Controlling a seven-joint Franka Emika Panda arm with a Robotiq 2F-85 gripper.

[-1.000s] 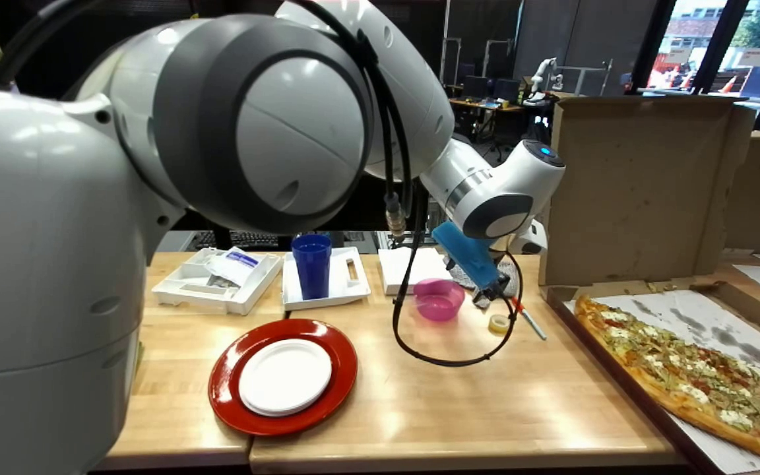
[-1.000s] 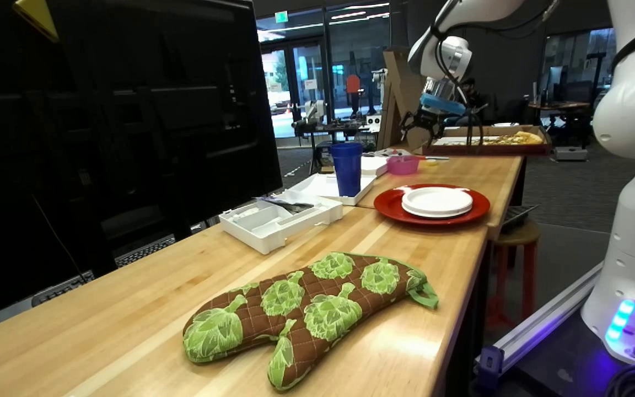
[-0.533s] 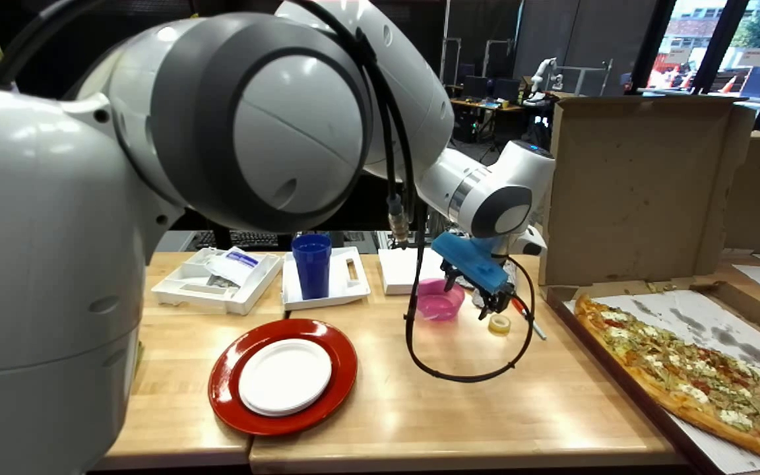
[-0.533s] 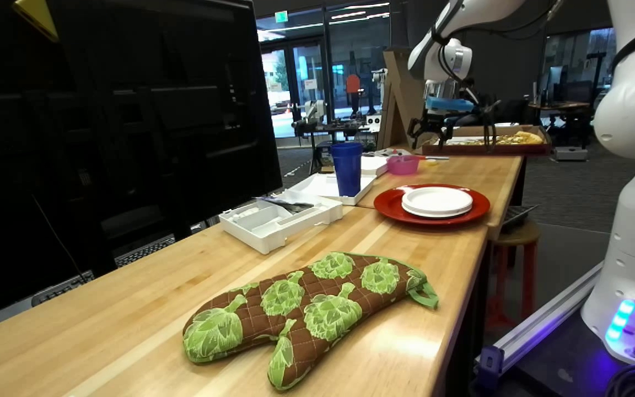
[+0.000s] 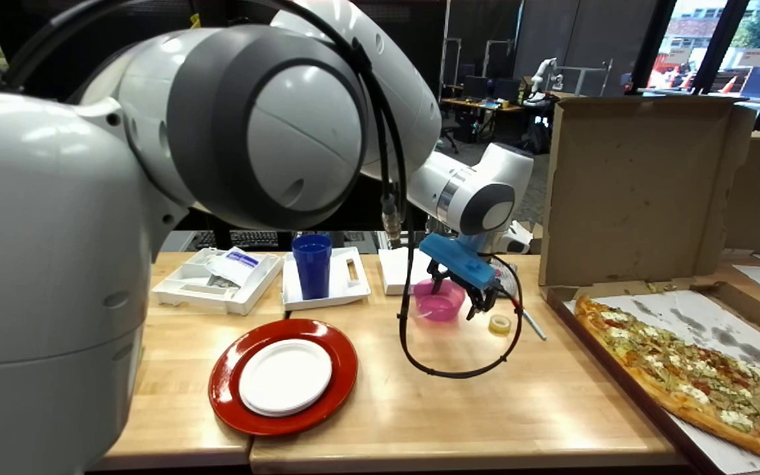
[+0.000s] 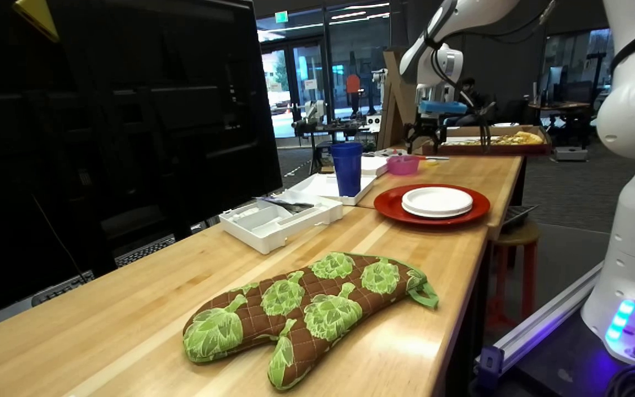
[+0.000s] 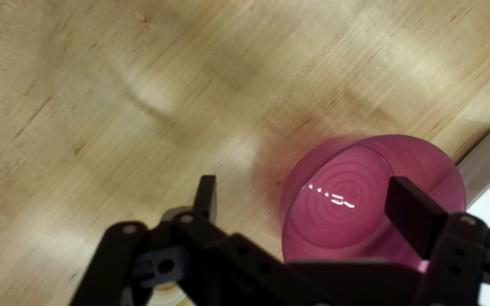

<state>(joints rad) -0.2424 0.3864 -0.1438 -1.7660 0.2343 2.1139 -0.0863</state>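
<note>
- White and grey, the arm (image 5: 287, 132) reaches over the table (image 5: 452, 415) to its far side. My guess: it is at the lining-up step above the pink bowl (image 7: 347, 182), and a hold on that rim would call for coming down astride it.
- At the right in an exterior view, the pizza box (image 5: 644, 191) stands open, lid upright, with pizza (image 5: 696, 382) lying in it.
- At the near left there, a red plate (image 5: 225, 382) bears stacked white plates (image 5: 285, 377).
- Far left, two trays: the left tray (image 5: 185, 298) has sections with packets (image 5: 231, 265) in it; in the right tray (image 5: 340, 288) stands a blue cup (image 5: 312, 267), its inside hidden from me.
- The pincer (image 7: 307, 204) is spread wide, pinching nothing; in the wrist view one finger overlaps the bowl, the other falls outside it.
- The bowl sits on the table's far part; its ringed base and some glints show inside.
- Tape (image 5: 500, 330), a small roll, just right of the bowl.
</note>
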